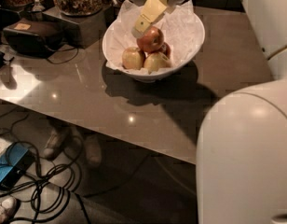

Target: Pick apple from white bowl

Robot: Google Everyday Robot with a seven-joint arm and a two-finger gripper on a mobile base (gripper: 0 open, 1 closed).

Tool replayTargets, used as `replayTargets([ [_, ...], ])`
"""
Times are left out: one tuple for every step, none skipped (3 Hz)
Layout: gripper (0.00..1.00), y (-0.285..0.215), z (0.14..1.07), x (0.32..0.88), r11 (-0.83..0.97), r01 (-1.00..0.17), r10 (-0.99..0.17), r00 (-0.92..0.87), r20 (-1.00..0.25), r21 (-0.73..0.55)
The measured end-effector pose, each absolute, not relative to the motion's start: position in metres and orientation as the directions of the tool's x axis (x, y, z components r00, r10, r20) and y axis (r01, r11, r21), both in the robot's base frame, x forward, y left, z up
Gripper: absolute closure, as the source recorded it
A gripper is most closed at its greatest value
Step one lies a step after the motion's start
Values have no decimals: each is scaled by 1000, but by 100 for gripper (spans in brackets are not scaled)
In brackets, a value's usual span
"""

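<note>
Gripper (pixel 141 27) hangs right at the apple's (pixel 151 39) upper-left side, and it's wide open. Apple sits atop the pile in the white bowl (pixel 192 38) on the counter (pixel 87 94).

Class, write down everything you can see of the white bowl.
The white bowl is wide and round with flared sides, lined with crinkled white paper. It stands upright on the table, holding a red apple atop two pale apples. The gripper reaches in from above, beside the apple.

Dim glare; gripper (pixel 140 28) over white bowl (pixel 192 50)
</note>
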State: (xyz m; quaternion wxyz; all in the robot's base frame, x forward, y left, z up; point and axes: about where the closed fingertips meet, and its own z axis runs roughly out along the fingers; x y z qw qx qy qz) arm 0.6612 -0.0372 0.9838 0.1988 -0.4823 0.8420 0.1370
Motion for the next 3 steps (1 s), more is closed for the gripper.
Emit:
replayTargets([
  [11,-33,973,673,538,-841,-743,-503,-442,53],
  [11,-32,965,679,570,-820,-732,-537,-419,56],
  [10,-32,956,684,593,-803,-726,-563,-396,55],
])
